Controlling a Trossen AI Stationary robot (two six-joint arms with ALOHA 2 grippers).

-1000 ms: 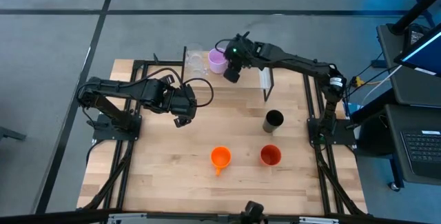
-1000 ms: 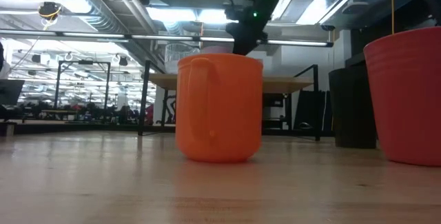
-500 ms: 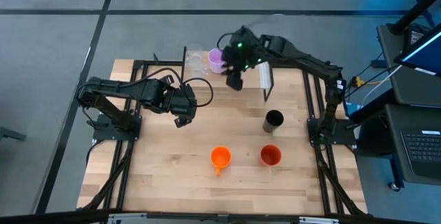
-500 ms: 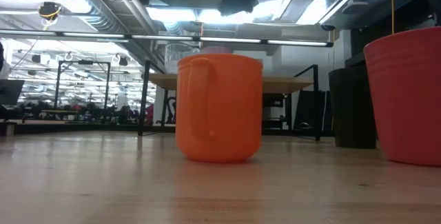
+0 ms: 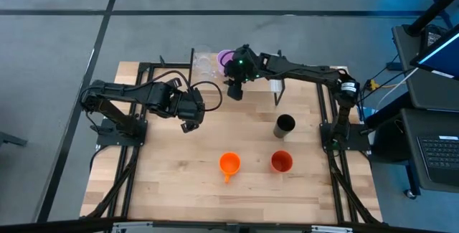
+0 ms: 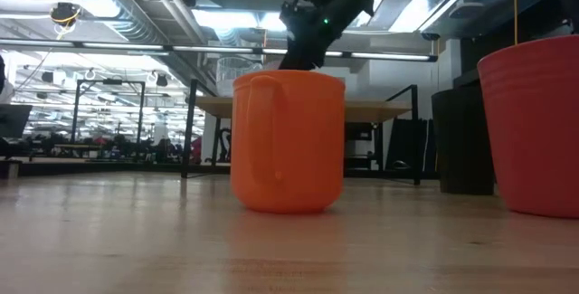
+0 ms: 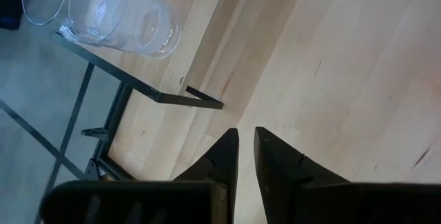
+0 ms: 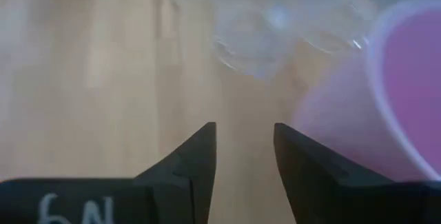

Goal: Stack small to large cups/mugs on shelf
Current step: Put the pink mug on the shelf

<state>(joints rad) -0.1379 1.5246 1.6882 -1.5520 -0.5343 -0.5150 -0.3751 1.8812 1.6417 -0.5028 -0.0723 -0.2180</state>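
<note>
In the high view the shelf [image 5: 257, 93] stands at the table's far edge. On its left end are two clear glasses [image 5: 205, 62] and the lilac mug [image 5: 225, 59]. The black cup [image 5: 285, 125], the orange-red cup [image 5: 281, 161] and the orange handled mug [image 5: 229, 164] stand on the tabletop. My right gripper [image 5: 234, 92] hovers open just on the near side of the lilac mug [image 8: 386, 107], which lies beside its fingers, not between them. My left gripper [image 5: 188, 124] is shut, left of centre, over bare table.
In the low view the orange handled mug [image 6: 288, 140] fills the foreground, with the orange-red cup [image 6: 534, 122] at the right and the black cup [image 6: 461, 140] behind it. In the left wrist view the glasses [image 7: 117, 10] stand near the shelf's corner, above a wire leg [image 7: 165, 98].
My right gripper has drawn back from beside the lilac mug toward the table's near edge and a little left, rising out of the low view and then dropping back in. The mug and the glasses stay on the shelf.
</note>
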